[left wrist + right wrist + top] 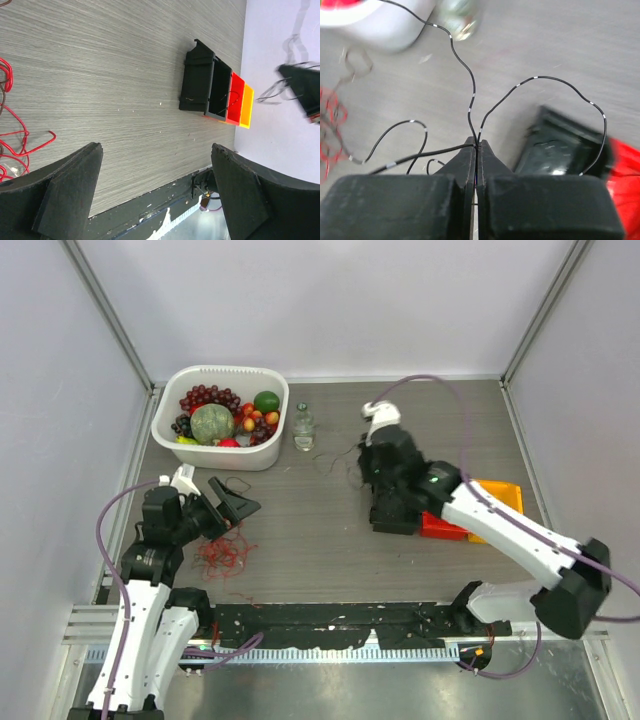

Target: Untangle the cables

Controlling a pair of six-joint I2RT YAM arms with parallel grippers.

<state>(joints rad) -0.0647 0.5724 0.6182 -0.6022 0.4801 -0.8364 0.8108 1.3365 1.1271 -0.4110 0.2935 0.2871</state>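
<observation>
Several black cables (470, 90) are hanging pinched in the right hand (477, 145) beside the black bin (560, 150); the left hand (157, 150) is gaping wide, empty. Next, probably, lowering them in.

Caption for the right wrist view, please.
Right gripper shut on thin black cables looping over the table near a black bin.
</observation>
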